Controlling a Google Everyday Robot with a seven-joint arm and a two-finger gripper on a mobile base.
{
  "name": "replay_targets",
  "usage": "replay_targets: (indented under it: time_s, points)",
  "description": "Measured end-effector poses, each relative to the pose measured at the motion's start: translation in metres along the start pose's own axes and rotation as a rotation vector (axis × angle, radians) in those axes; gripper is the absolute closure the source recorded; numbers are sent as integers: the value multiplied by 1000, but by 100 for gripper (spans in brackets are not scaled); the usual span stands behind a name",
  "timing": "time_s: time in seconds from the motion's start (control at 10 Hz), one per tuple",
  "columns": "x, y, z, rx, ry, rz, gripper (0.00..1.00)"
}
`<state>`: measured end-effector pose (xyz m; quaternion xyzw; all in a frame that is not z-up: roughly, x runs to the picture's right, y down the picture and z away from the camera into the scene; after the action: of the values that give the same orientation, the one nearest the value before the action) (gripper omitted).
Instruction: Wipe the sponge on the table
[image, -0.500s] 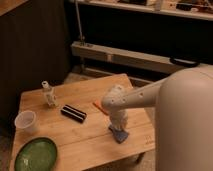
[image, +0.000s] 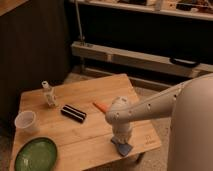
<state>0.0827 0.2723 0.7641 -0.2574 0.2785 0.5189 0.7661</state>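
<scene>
Six things sit on the wooden counter (image: 95, 87): a green plate (image: 35, 154) and a clear cup (image: 25, 121) at the left, then a small white bottle (image: 48, 94), a black bar (image: 73, 113), an orange stick (image: 100, 105), and the blue sponge (image: 125, 149) near the front right edge. The hand (image: 121, 141) points straight down onto the sponge; its fingers are clamped on it.

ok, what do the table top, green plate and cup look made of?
Table: light wood, matte, plank seams show. Green plate: glazed ceramic or plastic, faint sheen; unclear which. Cup: translucent whitish, likely plastic. Gripper holds the blue sponge by the table's near edge.
</scene>
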Motion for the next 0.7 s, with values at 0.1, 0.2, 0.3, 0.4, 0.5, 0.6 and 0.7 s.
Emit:
replay_targets:
  time_s: [0.1, 0.2, 0.3, 0.4, 0.5, 0.6, 0.7]
  points:
    - [0, 17, -3, -9, -8, -29, 100]
    - [-3, 33, -7, -18, -16, -54, 100]
    - [-9, 59, -14, -30, -29, -94, 100]
    - [-14, 80, -18, -39, -37, -127, 100]
    - [-19, 98, -21, -46, -42, -156, 100]
    - [-24, 119, -24, -55, -50, -191, 100]
    - [-31, 138, -26, -65, -61, -223, 100]
